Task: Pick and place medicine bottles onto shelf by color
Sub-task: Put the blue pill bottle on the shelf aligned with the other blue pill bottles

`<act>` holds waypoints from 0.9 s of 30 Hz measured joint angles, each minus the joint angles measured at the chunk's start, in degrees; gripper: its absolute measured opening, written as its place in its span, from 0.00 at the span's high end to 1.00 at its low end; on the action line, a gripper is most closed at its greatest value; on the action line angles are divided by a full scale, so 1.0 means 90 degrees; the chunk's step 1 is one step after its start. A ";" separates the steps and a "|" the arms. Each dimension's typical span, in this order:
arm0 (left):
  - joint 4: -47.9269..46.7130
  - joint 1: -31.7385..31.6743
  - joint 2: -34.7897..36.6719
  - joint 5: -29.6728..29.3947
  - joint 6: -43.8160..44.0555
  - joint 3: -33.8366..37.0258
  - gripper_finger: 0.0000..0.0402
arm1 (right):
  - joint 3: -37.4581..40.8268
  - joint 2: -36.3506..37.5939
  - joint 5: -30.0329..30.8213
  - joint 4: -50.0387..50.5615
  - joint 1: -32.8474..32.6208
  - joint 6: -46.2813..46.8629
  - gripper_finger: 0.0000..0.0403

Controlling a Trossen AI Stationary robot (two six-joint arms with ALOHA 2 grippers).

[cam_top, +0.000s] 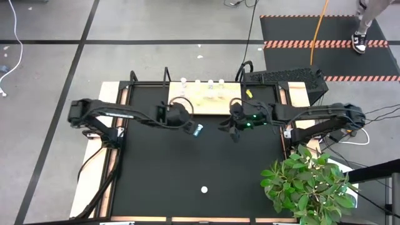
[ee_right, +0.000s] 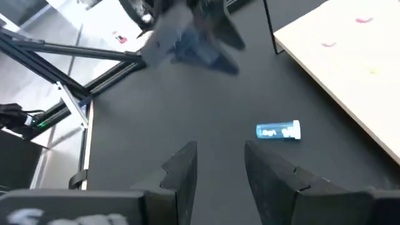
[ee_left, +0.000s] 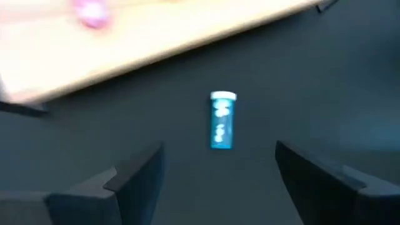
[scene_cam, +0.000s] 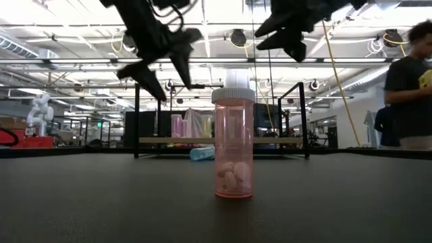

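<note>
On the black table [cam_top: 187, 169], two grippers hang above a lying blue bottle.
Nearest the front edge, one pink bottle [scene_cam: 233, 144] stands upright alone. Farther back, the blue bottle [cam_top: 198, 130] lies on its side just before the shelf [cam_top: 206, 100]. The left gripper [cam_top: 187, 127] is over it, fingers spread and empty. The right gripper [cam_top: 232, 132] is beside, fingers half apart, grasping nothing. More bottles stand on the shelf.
</note>
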State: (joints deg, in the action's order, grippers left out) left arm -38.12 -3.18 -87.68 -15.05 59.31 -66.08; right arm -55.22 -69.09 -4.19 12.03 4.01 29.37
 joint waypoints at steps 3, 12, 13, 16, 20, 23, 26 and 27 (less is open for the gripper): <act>0.0452 0.0047 -0.0502 0.0030 -0.0148 0.0000 0.26 | 0.0445 0.0312 0.0055 -0.0371 0.0015 0.0069 0.69; 0.1749 -0.0217 -0.1874 0.0770 -0.0695 0.0001 0.26 | 0.0820 0.0540 0.0146 -0.0424 0.0012 0.0173 0.69; 0.1861 -0.0244 -0.1978 0.0841 -0.0748 0.0000 0.26 | 0.0821 0.0543 0.0146 -0.0436 0.0002 0.0174 0.69; 0.2069 -0.0284 -0.2283 0.0882 -0.0901 0.0000 0.26 | 0.0821 0.0540 0.0146 -0.0436 0.0002 0.0172 0.69; 0.2048 -0.0274 -0.2572 0.0817 -0.1134 -0.0017 0.28 | 0.0819 0.0541 0.0135 -0.0436 0.0009 0.0162 0.69; 0.1984 -0.0275 -0.2679 0.0772 -0.1197 -0.0029 0.36 | 0.0821 0.0543 0.0124 -0.0432 0.0012 0.0162 0.69; 0.1905 -0.0277 -0.2690 0.0729 -0.1212 -0.0026 0.48 | 0.0819 0.0540 0.0122 -0.0428 0.0012 0.0162 0.69; 0.1885 -0.0281 -0.2691 0.0713 -0.1241 -0.0024 0.53 | 0.0819 0.0540 0.0122 -0.0430 0.0012 0.0162 0.69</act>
State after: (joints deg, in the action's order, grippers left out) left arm -21.16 -5.71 -111.90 -8.63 48.14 -66.30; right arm -47.86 -64.23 -3.09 8.16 4.12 30.83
